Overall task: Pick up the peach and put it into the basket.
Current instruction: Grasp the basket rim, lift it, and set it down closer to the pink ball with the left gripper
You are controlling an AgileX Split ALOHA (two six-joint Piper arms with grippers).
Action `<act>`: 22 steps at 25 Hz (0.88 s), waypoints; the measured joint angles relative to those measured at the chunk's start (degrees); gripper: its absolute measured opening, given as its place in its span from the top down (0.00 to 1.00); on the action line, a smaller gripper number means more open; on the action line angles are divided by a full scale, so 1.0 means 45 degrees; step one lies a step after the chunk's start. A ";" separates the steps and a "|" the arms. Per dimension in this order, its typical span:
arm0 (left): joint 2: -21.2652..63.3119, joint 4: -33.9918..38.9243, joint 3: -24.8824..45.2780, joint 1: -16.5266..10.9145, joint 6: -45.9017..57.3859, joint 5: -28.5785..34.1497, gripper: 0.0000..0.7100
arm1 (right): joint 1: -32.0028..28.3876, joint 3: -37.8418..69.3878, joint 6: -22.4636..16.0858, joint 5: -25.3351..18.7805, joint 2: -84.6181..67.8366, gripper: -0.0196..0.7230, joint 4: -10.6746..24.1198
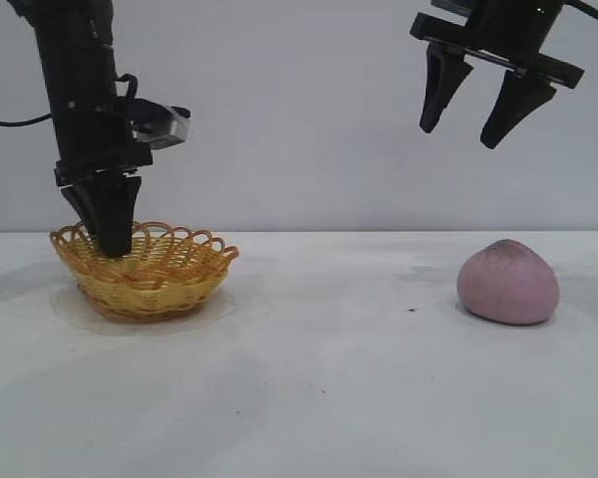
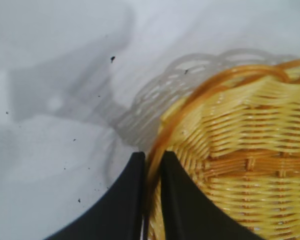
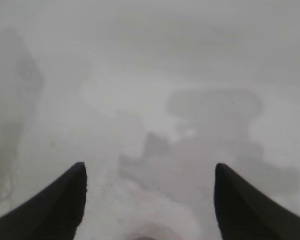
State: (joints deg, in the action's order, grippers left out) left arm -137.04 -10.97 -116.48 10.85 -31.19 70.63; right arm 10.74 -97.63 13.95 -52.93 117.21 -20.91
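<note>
Exterior view shows one peach (image 1: pixel 508 282) sitting on the white bench (image 1: pixel 319 378), well apart from the one basket (image 1: pixel 145 269), which stands at the opposite side. So the fruit is not yet picked up, and nothing lies in the basket that can be seen.

Left gripper (image 1: pixel 113 242) points almost straight down onto the basket's far-side rim. From the left wrist view its two fingers (image 2: pixel 121 200) are drawn close together with the orange looped edge of the rim between them – clamped on the basket (image 2: pixel 240 145), one finger outside the wall and one inside. My guess is that this grip is there to steady or shift the light wicker so it does not slide when the fruit arrives; wicker that shallow would skate easily on a smooth top.

Right gripper (image 1: pixel 486 110) hangs high above the bench, over and a little to the inner side of the peach, touching nothing. Its two fingers stand wide apart; the right wrist view confirms it, with both dark fingertips (image 3: pixel 60 200) spread to the edges and bare bench, shadow and the edge of the peach between them. The spread looks suited to the round fruit – wide enough to come down around it.

Count, then: two arms, two grippers, one peach, one basket, and a few dark specks on the bench
</note>
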 joint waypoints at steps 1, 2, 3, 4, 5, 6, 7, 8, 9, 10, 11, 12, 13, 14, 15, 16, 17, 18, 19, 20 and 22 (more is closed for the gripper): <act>0.0029 0.0000 -0.0107 0.0000 0.0511 0.0000 1.00 | 0.0000 0.0000 0.0000 0.0000 0.0000 0.35 0.0000; 0.0134 0.0000 -0.0136 0.0000 0.0914 0.0000 1.00 | 0.0000 0.0000 0.0000 0.0000 0.0000 0.35 0.0000; 0.0257 0.0000 -0.0145 0.0000 0.1439 0.0000 1.00 | 0.0000 0.0000 0.0000 0.0000 0.0000 0.35 0.0000; 0.0421 0.0000 -0.0165 0.0000 0.2083 0.0000 1.00 | 0.0000 0.0000 0.0000 0.0000 0.0000 0.35 0.0026; 0.0603 0.0024 -0.0165 0.0000 0.2765 -0.0023 1.00 | 0.0000 0.0000 0.0000 0.0000 0.0000 0.35 0.0082; 0.0768 0.0056 -0.0165 0.0000 0.3272 -0.0050 1.00 | 0.0000 0.0000 0.0000 0.0000 0.0000 0.35 0.0085; 0.0965 0.0056 -0.0165 0.0000 0.3795 -0.0067 1.00 | 0.0000 0.0000 0.0000 0.0000 0.0000 0.35 0.0103; 0.1164 0.0056 -0.0165 0.0000 0.4250 -0.0067 1.00 | 0.0000 0.0000 0.0000 0.0000 0.0000 0.35 0.0103; 0.1350 0.0030 -0.0165 0.0000 0.4591 -0.0067 1.00 | 0.0000 0.0000 0.0000 0.0000 0.0000 0.35 0.0103; 0.1517 -0.0013 -0.0165 0.0000 0.4991 -0.0067 1.00 | 0.0000 0.0000 0.0018 0.0000 0.0000 0.35 0.0103; 0.1706 -0.0101 -0.0165 0.0000 0.5342 -0.0067 1.00 | 0.0000 0.0000 0.0018 0.0000 0.0025 0.35 0.0103; 0.1894 -0.0242 -0.0165 0.0000 0.5606 -0.0067 1.00 | 0.0000 0.0000 0.0018 0.0000 0.0049 0.35 0.0103; 0.2041 -0.0447 -0.0165 0.0000 0.5777 -0.0067 1.00 | 0.0000 0.0000 0.0018 0.0000 0.0077 0.35 0.0103; 0.2207 -0.0630 -0.0165 0.0000 0.5943 -0.0067 1.00 | 0.0000 0.0000 0.0018 0.0000 0.0102 0.35 0.0103; 0.2373 -0.0755 -0.0165 0.0030 0.6038 -0.0067 1.00 | 0.0000 0.0000 0.0018 0.0025 0.0150 0.35 0.0103; 0.2553 -0.0784 -0.0129 0.0060 0.6151 -0.0067 1.00 | 0.0000 0.0000 0.0018 0.0044 0.0186 0.35 0.0103; 0.2723 -0.0863 0.0056 0.0082 0.6210 -0.0067 1.00 | 0.0000 0.0000 0.0018 0.0048 0.0215 0.35 0.0103; 0.2947 -0.0915 0.0382 0.0140 0.6239 -0.0079 1.00 | 0.0000 0.0000 0.0018 0.0074 0.0235 0.35 0.0103; 0.3181 -0.1009 0.0751 0.0194 0.6265 -0.0079 1.00 | 0.0000 0.0000 0.0018 0.0074 0.0235 0.35 0.0103; 0.3371 -0.1039 0.1295 0.0267 0.6281 -0.0079 1.00 | 0.0000 0.0000 0.0018 0.0097 0.0235 0.35 0.0103; 0.3864 -0.1298 0.2685 0.0359 0.6292 -0.0257 1.00 | 0.0000 0.0000 0.0018 0.0127 0.0235 0.35 0.0103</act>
State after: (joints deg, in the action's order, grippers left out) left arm -119.65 -16.81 -104.40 12.47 -2.87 69.48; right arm 10.74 -97.63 14.03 -52.36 118.26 -20.45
